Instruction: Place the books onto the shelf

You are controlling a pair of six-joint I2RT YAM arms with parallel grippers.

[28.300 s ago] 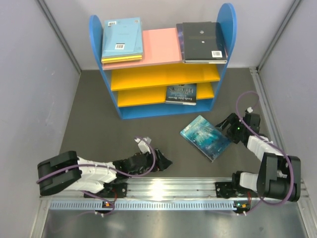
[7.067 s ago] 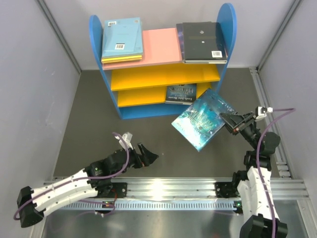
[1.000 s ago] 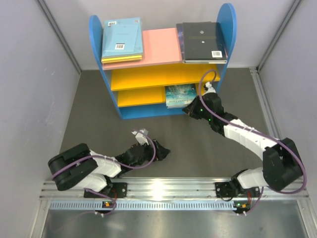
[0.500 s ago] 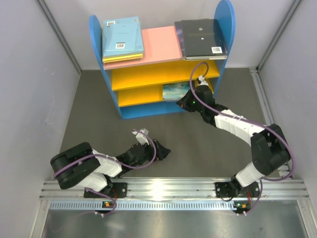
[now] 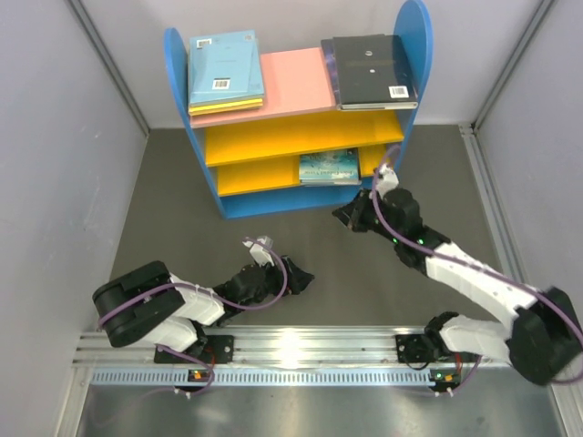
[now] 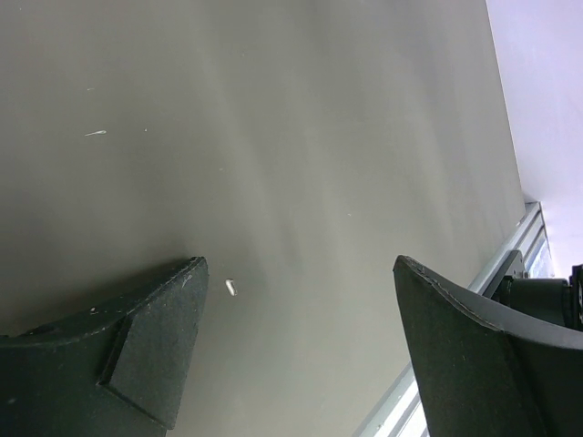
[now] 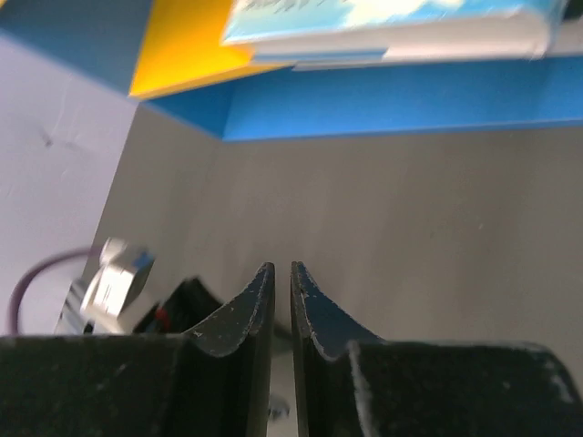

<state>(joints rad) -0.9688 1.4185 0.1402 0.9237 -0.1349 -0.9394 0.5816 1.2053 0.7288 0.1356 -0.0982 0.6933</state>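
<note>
Teal book on shelf | title illegible | left tool open | right tool nearly closed, empty

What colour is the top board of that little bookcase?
The flat top board is pink, clearest in the top external view.

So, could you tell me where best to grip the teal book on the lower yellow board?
Probably its front edge, coming in level from the shelf front: the teal book lies flat on a dark book on the yellow board, that edge facing outward, another board close overhead.
</note>
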